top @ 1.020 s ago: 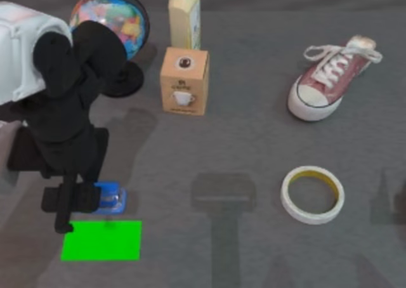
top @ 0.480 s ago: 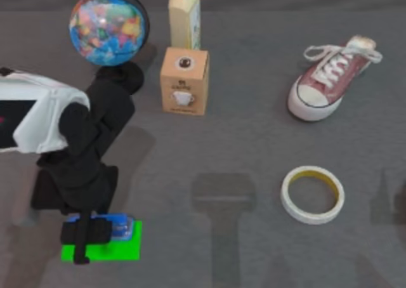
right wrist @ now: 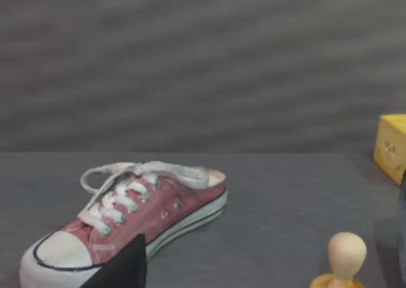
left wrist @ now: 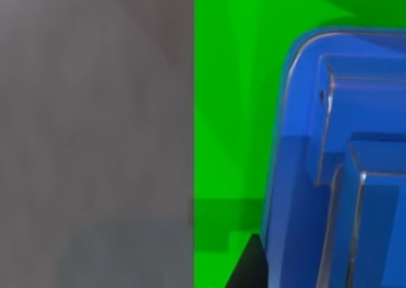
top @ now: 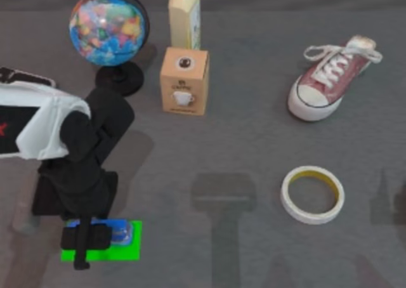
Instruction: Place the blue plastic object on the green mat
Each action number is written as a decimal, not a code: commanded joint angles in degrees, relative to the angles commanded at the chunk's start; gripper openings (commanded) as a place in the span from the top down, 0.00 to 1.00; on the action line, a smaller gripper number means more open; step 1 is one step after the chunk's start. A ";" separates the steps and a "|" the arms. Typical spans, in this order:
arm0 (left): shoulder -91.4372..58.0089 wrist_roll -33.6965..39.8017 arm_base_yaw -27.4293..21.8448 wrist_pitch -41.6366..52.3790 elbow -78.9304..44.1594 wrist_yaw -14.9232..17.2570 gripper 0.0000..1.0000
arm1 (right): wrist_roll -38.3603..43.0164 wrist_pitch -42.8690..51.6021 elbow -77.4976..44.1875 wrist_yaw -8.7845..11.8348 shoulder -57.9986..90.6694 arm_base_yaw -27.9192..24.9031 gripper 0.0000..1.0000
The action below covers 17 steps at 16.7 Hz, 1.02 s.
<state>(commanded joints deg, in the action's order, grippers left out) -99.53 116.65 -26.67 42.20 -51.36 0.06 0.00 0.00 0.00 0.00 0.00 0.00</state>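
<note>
A: Starting at the table's left side, what is the left arm doing?

B: The left gripper (top: 85, 237) hangs at the front left corner, directly over the green mat (top: 130, 253). The blue plastic object (top: 120, 231) sits under it, lying over the mat's upper part, with its right end poking out past the black fingers.

A: Is the gripper clamped on it?

B: The fingers bracket the blue plastic object from above in the top view, but whether they press on it cannot be told. The left wrist view only shows the blue plastic object (left wrist: 342, 167) filling one side, with the green mat (left wrist: 228, 110) right beneath it and a dark fingertip (left wrist: 250, 266) at the edge.

A: Does the object rest on the mat?

B: It overlaps the mat in both views; actual contact cannot be made out.

A: And moving rightward?

B: Behind the arm stands a multicoloured globe (top: 108, 28) on a black base. Next comes a brown carton (top: 184, 80) with a cup printed on it, and behind that a cream bottle (top: 184, 16) with a green cap. Further right lies a tape ring (top: 313, 195) near the front, and a red sneaker (top: 330, 78) well behind it.

A: The right arm?

B: The right gripper is barely shown; only a dark tip (right wrist: 124, 269) appears in the right wrist view, facing the red sneaker (right wrist: 127, 221).
</note>
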 joint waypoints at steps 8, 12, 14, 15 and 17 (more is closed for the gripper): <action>0.00 0.00 0.00 0.00 0.00 0.00 0.25 | 0.00 0.00 0.00 0.00 0.00 0.00 0.00; 0.00 0.00 0.00 0.00 0.00 0.00 0.00 | 0.00 0.00 0.00 0.00 0.00 0.00 0.00; 0.00 0.00 0.00 0.00 0.00 0.00 0.00 | 0.00 0.00 0.00 0.00 0.00 0.00 0.00; 0.00 0.00 0.00 0.00 0.00 0.00 0.00 | 0.00 0.00 0.00 0.00 0.00 0.00 0.00; 0.00 0.00 0.00 0.00 0.00 0.00 0.00 | 0.00 0.00 0.00 0.00 0.00 0.00 0.00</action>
